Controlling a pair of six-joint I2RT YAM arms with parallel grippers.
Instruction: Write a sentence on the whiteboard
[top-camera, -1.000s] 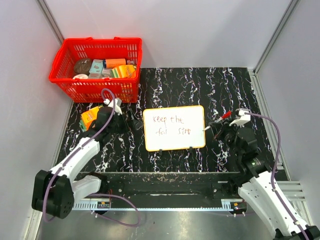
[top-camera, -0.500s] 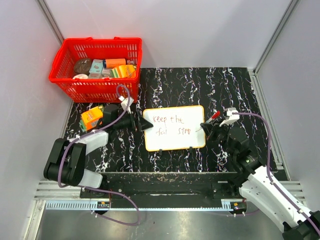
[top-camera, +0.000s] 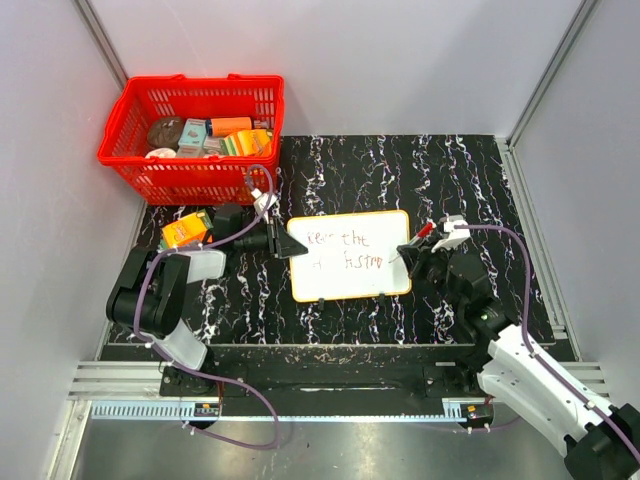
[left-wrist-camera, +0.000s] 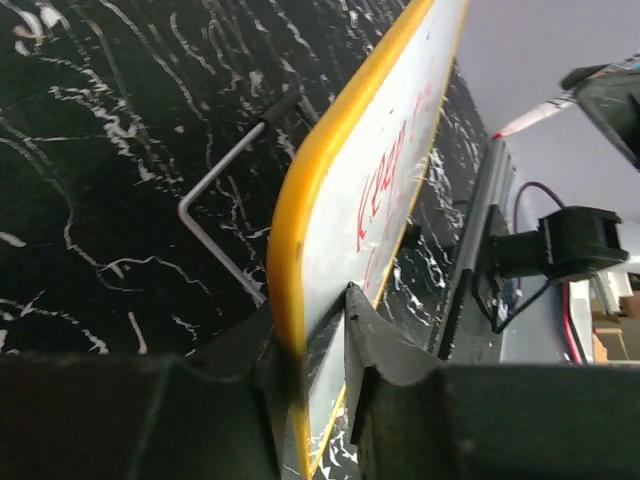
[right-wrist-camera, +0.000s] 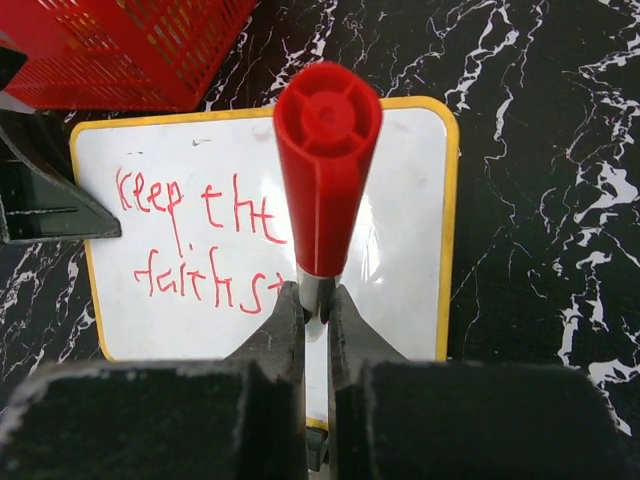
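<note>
The whiteboard (top-camera: 352, 281), white with an orange-yellow rim, rests in the middle of the black marbled table. My left gripper (top-camera: 292, 246) is shut on its left edge. In the left wrist view the rim (left-wrist-camera: 308, 180) runs between the two fingers, one pressed on each face. The sentence (right-wrist-camera: 195, 240) is in red marker on two lines, reading "keep the" and "faith st"; the rest is hidden behind the marker. My right gripper (right-wrist-camera: 316, 300) is shut on the red marker (right-wrist-camera: 326, 160), held over the board's right part, by its right edge in the top view (top-camera: 431, 231).
A red basket (top-camera: 190, 170) holding several packages stands at the back left. An orange box (top-camera: 184, 232) lies beside my left arm. A bent metal rod (left-wrist-camera: 222, 185) lies on the table behind the board. Grey walls close in both sides.
My left gripper swung right from beside the orange box to the board's left edge and closed on it. The right gripper shifted slightly left with the marker.
</note>
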